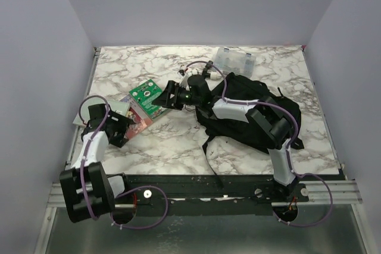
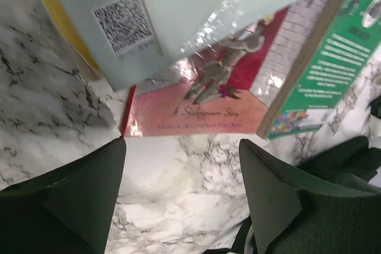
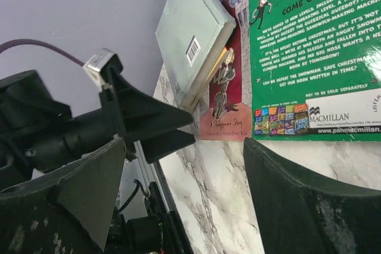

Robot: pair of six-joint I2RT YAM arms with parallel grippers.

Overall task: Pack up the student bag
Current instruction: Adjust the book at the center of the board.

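Note:
The student bag [image 1: 257, 118] is a large black backpack lying on the right half of the marble table. Three books lie left of it, overlapping: a green one [image 1: 146, 91], a red Shakespeare one [image 1: 143, 120] and a pale grey-green one [image 1: 116, 106]. My right gripper [image 1: 168, 96] reaches left from the bag, open and empty, by the green book [image 3: 315, 46]. My left gripper [image 1: 125, 128] is open and empty just short of the red book [image 2: 202, 108]. The pale book [image 2: 178, 16] lies on top of the red one.
A small clear plastic compartment box [image 1: 235, 59] stands at the back of the table, behind the bag. The left gripper's fingers [image 3: 149, 126] show in the right wrist view, close to the books. The table's left edge and rail [image 3: 158, 206] lie just beyond.

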